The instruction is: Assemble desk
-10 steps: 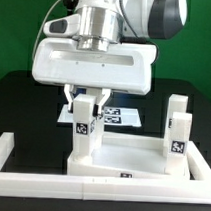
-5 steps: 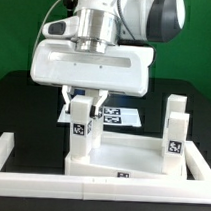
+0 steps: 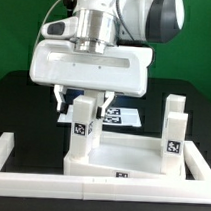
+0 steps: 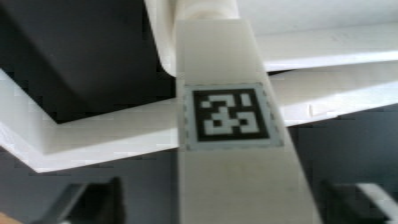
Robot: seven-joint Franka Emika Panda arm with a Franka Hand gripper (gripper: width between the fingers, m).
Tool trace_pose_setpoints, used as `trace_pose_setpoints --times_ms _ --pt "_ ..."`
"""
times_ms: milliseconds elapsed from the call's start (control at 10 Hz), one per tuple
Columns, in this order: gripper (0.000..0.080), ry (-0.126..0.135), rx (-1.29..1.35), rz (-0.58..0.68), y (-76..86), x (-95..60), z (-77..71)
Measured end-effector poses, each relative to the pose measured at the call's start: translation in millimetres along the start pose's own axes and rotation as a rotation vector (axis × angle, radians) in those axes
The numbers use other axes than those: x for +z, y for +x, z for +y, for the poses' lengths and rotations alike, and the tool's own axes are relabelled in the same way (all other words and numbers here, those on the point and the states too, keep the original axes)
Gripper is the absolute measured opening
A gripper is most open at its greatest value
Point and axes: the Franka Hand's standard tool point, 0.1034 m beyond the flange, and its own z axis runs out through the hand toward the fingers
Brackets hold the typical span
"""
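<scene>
Exterior view: the gripper hung over the near-left corner of the desk, its fingers spread apart on either side of a leg and not touching it. That leg stood upright on the top, at the corner toward this view's left, with a tag on its facing side. The top lay flat on the black table, rim up, pushed against the low white wall that ran along the front and turned back at both ends. Toward this view's right stood two more legs: one upright at the near right corner, tag facing the camera, and another just behind it, also upright. Behind the gripped corner the marker board lay flat on the table, partly hidden by the leg and the fingers.

Wrist view: the leg ran straight down the middle of the picture, its tag sharp and square-on. The two dark fingers showed at either side of it, each well clear of the leg's faces, with open gaps between. Beyond the leg lay the white rim and floor of the top and the black table
</scene>
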Motion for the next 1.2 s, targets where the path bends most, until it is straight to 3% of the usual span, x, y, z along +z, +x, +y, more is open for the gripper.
trace_pose_setpoints --times_ms 100,200,700,1000,1100,1200 --pt "0.0588 0.000 0.000 0.000 0.0 0.0 0.0" --pt "0.0639 0.000 0.000 0.000 -0.1 0.1 0.0" --pt "0.0649 0.002 0.001 -0.006 -0.4 -0.1 -0.9" --pt "0.0649 0.081 0.042 -0.119 8.3 -25.8 -18.8" --pt "0.0649 0.095 0.052 -0.171 10.2 -24.1 -19.8" --pt "0.0649 0.088 0.052 -0.172 10.8 -18.7 -17.9"
